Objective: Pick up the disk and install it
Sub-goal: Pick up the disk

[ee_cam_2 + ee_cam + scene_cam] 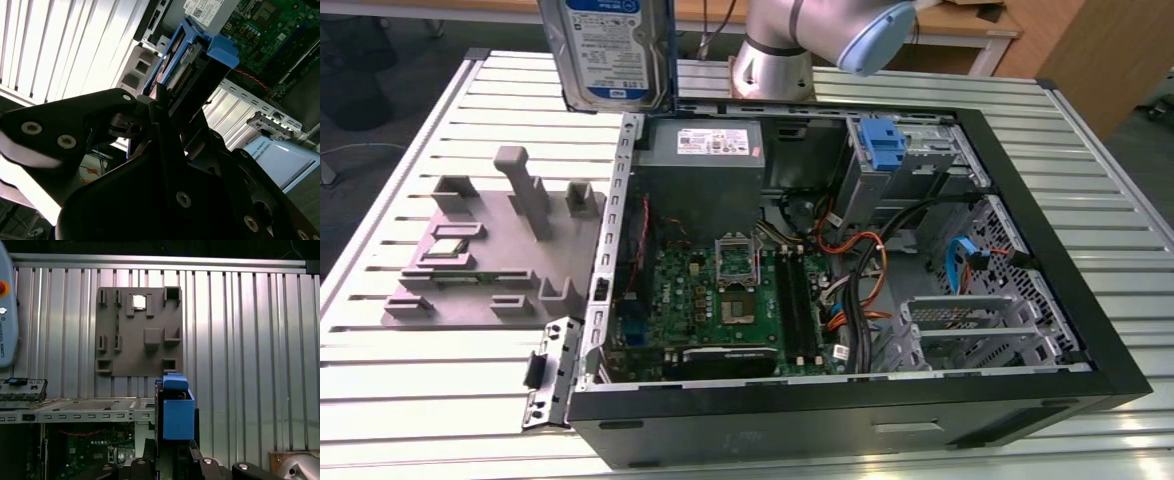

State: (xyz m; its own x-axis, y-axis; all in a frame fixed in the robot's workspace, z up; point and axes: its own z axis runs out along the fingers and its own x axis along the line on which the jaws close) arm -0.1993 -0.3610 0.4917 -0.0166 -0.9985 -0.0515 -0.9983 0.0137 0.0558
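Gripper (172, 97): black jaws clamped on one end of the disk (186, 70), which sticks out past the fingertips. The same hold is seen from behind in the first wrist view, with the gripper (175, 452) low and the disk (178, 415) rising from it.

Disk, close up: a thin slab seen edge-on in both wrist views, with a dark connector edge. It is wrapped in a bright blue plastic carrier (222, 50) that has a raised tab at the free end.

Disk in the exterior view (616, 50): held upright in the air with its broad face to the camera. A white-and-blue label (614, 40) covers most of that face, with silver metal around it. Its top is cut off by the frame edge. Its lower edge hangs just above the case's corner beside the power supply (700, 145).

Below it is the open case (1014, 250), lying on its side. The green motherboard (720, 290) is exposed, and a bare blue bracket (881, 145) sits in the drive bay.

Ribbed aluminium table (440, 370) underneath.

Grey moulded fixture (494, 250) on the table, at the exterior view's left of the case.

Arm (781, 50) stands behind the case.
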